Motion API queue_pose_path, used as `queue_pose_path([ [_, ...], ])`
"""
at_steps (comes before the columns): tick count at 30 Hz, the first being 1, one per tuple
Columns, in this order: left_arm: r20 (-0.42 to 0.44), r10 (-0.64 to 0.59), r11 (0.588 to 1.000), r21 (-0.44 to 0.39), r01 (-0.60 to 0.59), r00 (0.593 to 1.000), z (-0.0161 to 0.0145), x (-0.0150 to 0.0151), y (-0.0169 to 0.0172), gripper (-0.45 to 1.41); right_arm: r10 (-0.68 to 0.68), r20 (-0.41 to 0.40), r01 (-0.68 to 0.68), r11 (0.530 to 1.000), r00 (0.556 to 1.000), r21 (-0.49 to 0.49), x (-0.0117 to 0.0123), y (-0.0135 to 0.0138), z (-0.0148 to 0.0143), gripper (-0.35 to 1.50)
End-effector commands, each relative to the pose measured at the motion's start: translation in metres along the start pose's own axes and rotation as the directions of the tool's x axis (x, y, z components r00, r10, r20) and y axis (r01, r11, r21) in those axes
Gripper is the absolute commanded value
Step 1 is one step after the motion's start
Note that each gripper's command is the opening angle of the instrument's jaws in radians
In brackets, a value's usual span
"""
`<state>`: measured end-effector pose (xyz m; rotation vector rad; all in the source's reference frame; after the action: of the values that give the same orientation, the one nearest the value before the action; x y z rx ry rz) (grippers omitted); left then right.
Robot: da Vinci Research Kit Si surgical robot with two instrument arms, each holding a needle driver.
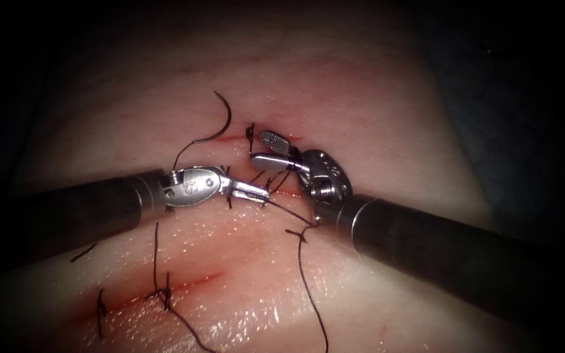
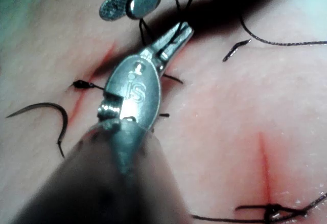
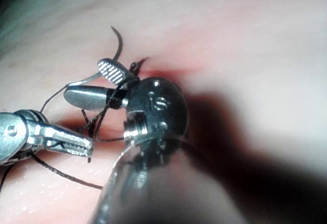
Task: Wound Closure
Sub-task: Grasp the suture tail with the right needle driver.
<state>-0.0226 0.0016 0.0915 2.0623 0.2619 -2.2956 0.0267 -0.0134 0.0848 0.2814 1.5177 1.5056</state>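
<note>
Two tools: left tool (image 1: 248, 190) jaws clamp thread (image 1: 308, 274); right tool (image 1: 271, 149) jaws apart; needle (image 1: 220, 121) lies free.

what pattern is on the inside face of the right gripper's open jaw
Fine crosshatched ridges, silver on the right gripper; it shows best in the right wrist view.

Tissue (image 1: 361, 91): pale, glistening, crossed by cut (image 1: 276, 138) with red fluid (image 1: 191, 284) along a second line nearer the front. Lying on surface: curved needle (image 1: 225, 121), free of tissue, left of cut's far end; thread (image 1: 312, 287) trailing forward in loose strands; knotted stitches (image 1: 165, 297) with short cut ends (image 1: 101, 312) standing up.
</note>
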Motion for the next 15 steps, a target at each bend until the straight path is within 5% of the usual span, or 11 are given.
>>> queue_pose_path([
  [1, 0.009, 0.004, 1.0, -0.006, -0.004, 1.0, 0.0007, -0.0005, -0.0002, -0.45, 0.071, -0.013, -0.071, 0.997, 0.997, -0.034, -0.0014, 0.0007, -0.0004, 0.84],
  [4, 0.051, 0.013, 1.0, -0.027, -0.011, 0.999, 0.0019, -0.0007, 0.0007, -0.45, 0.133, 0.003, -0.132, 0.986, 0.991, -0.099, -0.003, 0.0011, -0.0015, 0.99],
  [15, 0.11, 0.017, 0.998, -0.059, -0.011, 0.994, 0.0032, 0.0, 0.0021, -0.45, 0.261, -0.02, -0.259, 0.94, 0.965, -0.222, -0.0055, 0.0032, -0.0037, 0.98],
])
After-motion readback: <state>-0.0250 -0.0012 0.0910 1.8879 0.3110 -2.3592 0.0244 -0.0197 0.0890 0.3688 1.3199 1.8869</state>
